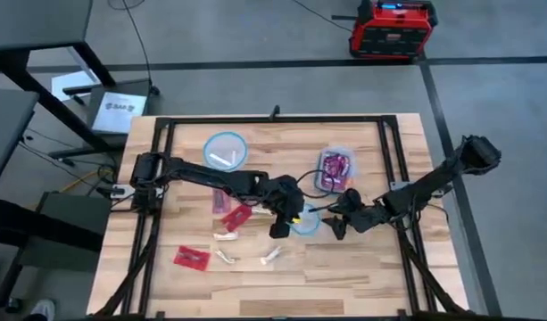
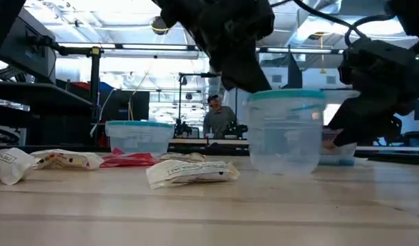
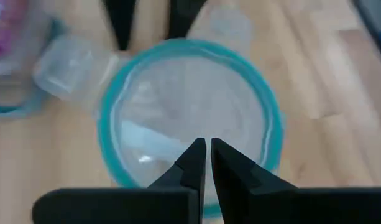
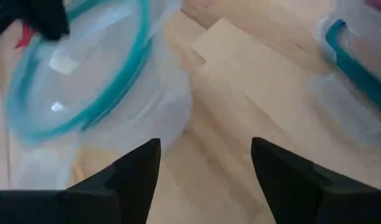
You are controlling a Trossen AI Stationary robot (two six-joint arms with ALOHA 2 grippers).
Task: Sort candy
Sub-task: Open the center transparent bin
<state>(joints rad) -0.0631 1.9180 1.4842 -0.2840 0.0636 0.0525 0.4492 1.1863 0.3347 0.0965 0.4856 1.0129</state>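
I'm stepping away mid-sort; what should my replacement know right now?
Left pincer: shut, empty, over the middle round container.
Right pincer: open, empty, beside that container.
Done: purple candy in the rectangular container; white sticks in the far round container.
Left: red packets and white pieces loose on the table.

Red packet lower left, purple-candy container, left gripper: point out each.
Red packet [image 1: 191,259], high view, its middle.
Purple-candy container [image 1: 336,166], high view, the purple candy inside.
Left gripper [image 3: 207,163], left wrist view, between its closed fingertips.
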